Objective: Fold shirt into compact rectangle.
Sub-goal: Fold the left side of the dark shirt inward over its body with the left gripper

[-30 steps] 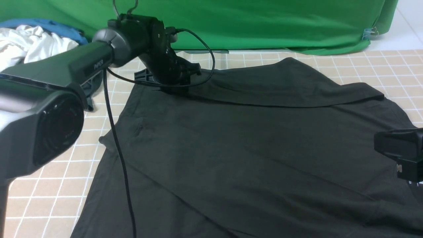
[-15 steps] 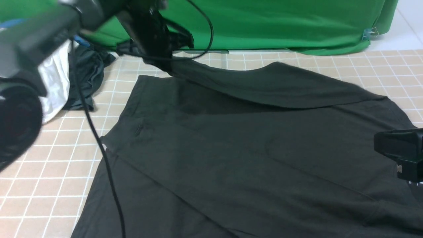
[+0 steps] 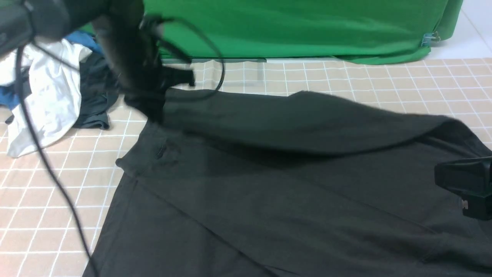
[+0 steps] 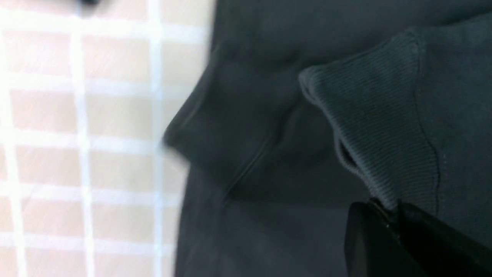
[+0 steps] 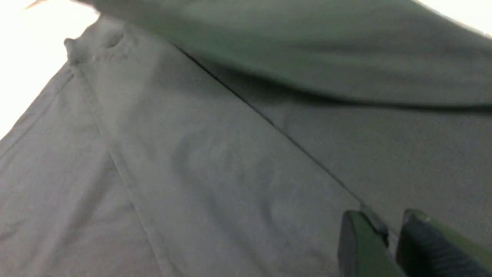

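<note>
Tiled surface (image 3: 346, 77): carries all items. Shirt (image 3: 292, 192): black, spread over the centre of the front view and running out of frame at 5 and 7 o'clock. Its far edge hangs raised off the surface toward 10 o'clock. Heap of white, blue and dark clothes (image 3: 50, 100): at 9 o'clock, apart from the shirt. Left gripper (image 4: 392, 215): at 10 o'clock, clamped on the shirt's ribbed band (image 4: 376, 127). Right gripper (image 5: 390, 231): at 3 o'clock, jaws part open, holding nothing.

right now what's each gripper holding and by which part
Left gripper pinches the shirt by its ribbed band. Right gripper holds nothing.
</note>
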